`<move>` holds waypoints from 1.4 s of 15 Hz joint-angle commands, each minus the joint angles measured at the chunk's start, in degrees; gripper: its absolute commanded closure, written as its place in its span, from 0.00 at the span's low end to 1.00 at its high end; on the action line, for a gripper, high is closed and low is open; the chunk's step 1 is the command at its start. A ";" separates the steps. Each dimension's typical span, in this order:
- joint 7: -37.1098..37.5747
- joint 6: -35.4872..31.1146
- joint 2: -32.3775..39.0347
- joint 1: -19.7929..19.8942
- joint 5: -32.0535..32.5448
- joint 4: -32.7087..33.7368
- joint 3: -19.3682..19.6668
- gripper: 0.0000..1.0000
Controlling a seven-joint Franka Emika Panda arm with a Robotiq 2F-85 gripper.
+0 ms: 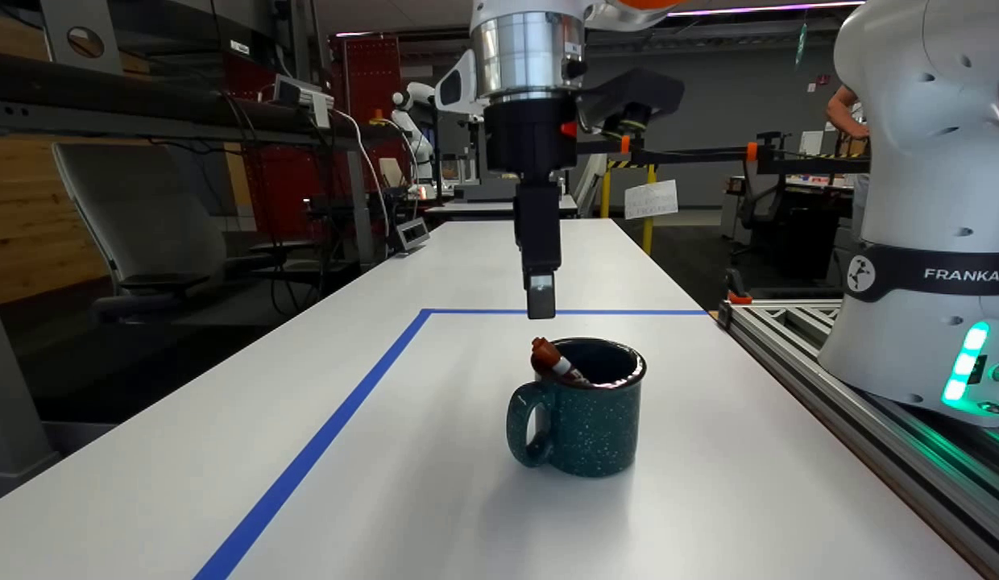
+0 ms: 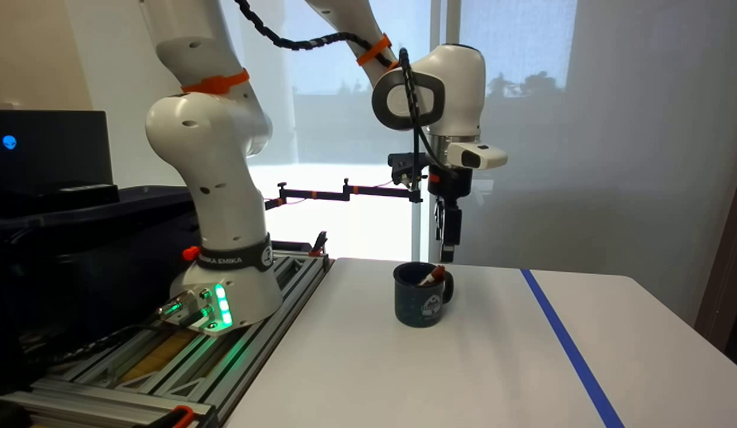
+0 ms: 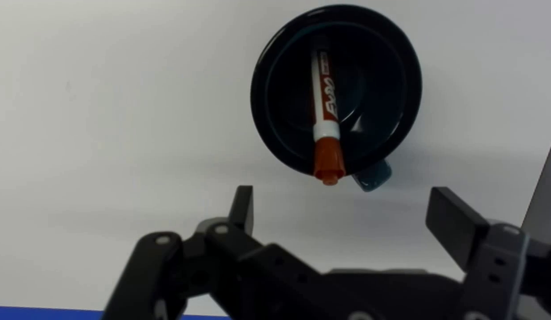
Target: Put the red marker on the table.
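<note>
The red marker [image 1: 552,360] leans inside the dark teal mug [image 1: 596,435], its red cap sticking out over the rim. It shows so too in an exterior view [image 2: 434,275]. In the wrist view the marker [image 3: 325,93] lies across the mug's inside [image 3: 373,75], cap toward my gripper. The mug stands upright on the white table [image 1: 419,483]. My gripper [image 3: 340,209] is open and empty, its fingers wide apart. In both exterior views the gripper [image 1: 540,304] [image 2: 447,252] hangs pointing down, above the handle side of the mug, apart from mug and marker.
Blue tape lines [image 1: 330,435] mark the table. The mug's handle [image 1: 522,427] sticks out on the cap side. The white robot base [image 2: 238,285] stands on a grey rail-edged bench [image 2: 297,297] along the table's edge. A small grey device [image 1: 412,234] stands at the table's far edge.
</note>
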State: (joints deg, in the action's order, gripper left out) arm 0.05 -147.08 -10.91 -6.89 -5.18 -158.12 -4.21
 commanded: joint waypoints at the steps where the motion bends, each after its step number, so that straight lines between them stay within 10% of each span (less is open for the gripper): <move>1: -6.31 -2.26 2.99 -1.11 -4.51 0.04 1.10 0.00; 21: -14.37 -10.34 9.26 -1.20 -8.28 0.35 -1.97 0.01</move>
State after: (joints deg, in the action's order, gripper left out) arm -12.80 -156.25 -1.64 -7.61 -11.16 -157.83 -5.69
